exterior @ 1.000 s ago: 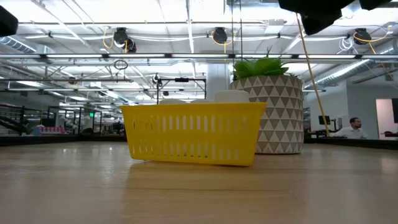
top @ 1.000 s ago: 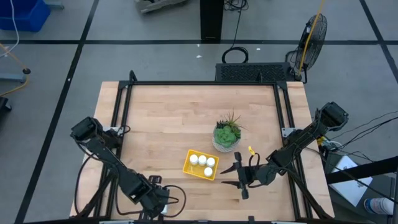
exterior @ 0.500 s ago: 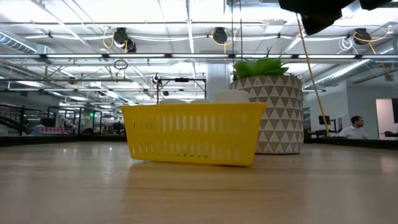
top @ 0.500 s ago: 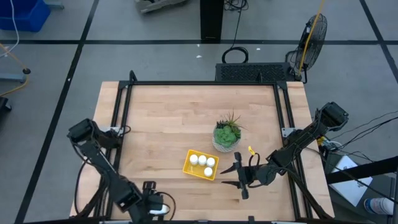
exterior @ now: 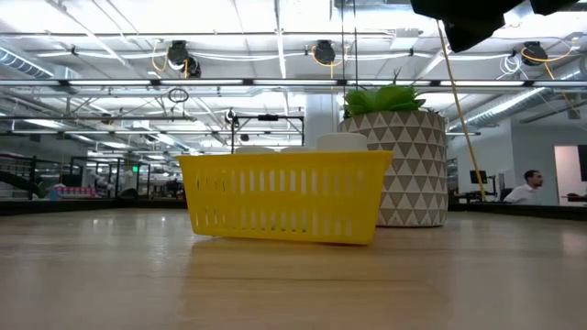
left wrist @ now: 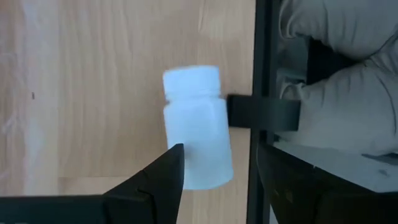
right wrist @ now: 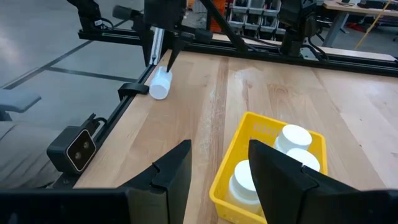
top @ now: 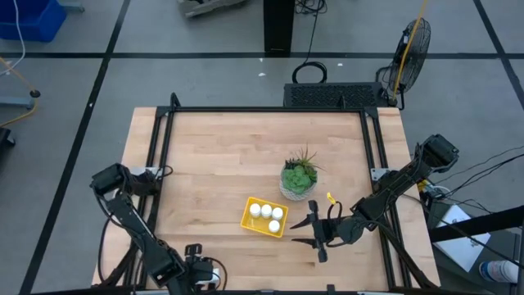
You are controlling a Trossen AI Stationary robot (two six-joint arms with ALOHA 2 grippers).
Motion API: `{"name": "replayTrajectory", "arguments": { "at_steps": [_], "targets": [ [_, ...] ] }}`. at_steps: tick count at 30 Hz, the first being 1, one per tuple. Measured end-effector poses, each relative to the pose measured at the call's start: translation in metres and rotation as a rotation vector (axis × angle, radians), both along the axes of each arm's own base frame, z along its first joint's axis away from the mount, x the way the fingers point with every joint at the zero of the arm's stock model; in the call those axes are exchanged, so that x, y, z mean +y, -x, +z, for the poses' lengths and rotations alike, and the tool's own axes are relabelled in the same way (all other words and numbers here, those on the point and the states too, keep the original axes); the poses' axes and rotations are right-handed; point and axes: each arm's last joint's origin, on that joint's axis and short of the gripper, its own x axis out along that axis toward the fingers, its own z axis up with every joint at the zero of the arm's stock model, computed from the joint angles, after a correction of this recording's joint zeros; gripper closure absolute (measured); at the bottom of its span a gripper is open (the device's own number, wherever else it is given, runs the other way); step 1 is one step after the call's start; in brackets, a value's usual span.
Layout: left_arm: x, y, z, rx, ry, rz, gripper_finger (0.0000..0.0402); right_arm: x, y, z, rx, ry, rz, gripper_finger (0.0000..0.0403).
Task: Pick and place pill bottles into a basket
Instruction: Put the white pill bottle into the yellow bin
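Four pill bottles (top: 266, 215) sit in the yellow basket (top: 249, 220) while the left tool (left wrist: 211, 180), half open, reaches for the last bottle (left wrist: 196, 126) lying at the counter (top: 229, 156) edge, the right tool (right wrist: 217, 165) waiting open beside the basket.

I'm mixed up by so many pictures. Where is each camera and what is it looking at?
High: above the table, looking down; both arms show.
Low: at tabletop height, facing the basket.
Left wrist: on the left arm, looking past its fingers at a fallen pill bottle.
Right wrist: on the right arm; shares that bottle and the basket.
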Motion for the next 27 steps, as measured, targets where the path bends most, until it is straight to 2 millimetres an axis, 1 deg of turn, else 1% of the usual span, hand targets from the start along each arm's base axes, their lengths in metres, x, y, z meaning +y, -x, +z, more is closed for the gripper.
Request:
{"name": "replayTrajectory", "arguments": {
  "at_steps": [8,15,20,24,27],
  "targets": [
    [0.002,0.001,0.003,-0.015,-0.019,-0.007,0.0193,0.000,0.000,0.000,0.000,0.000,0.000,0.0252],
    [0.008,-0.002,0.003,0.007,-0.029,0.048,0.0176,0.000,0.000,0.000,0.001,0.003,0.001,0.0252],
    [0.014,-0.001,0.019,-0.011,0.012,0.108,0.0163,-0.001,0.001,-0.002,0.021,0.017,-0.001,0.0252],
    [0.018,0.002,0.035,-0.080,0.050,0.253,0.0161,-0.001,0.001,-0.004,0.033,0.019,-0.006,0.0252],
    [0.019,0.004,0.039,-0.112,0.083,0.380,0.0160,-0.002,0.001,-0.005,0.044,0.024,-0.009,0.0252]
  ]
}}
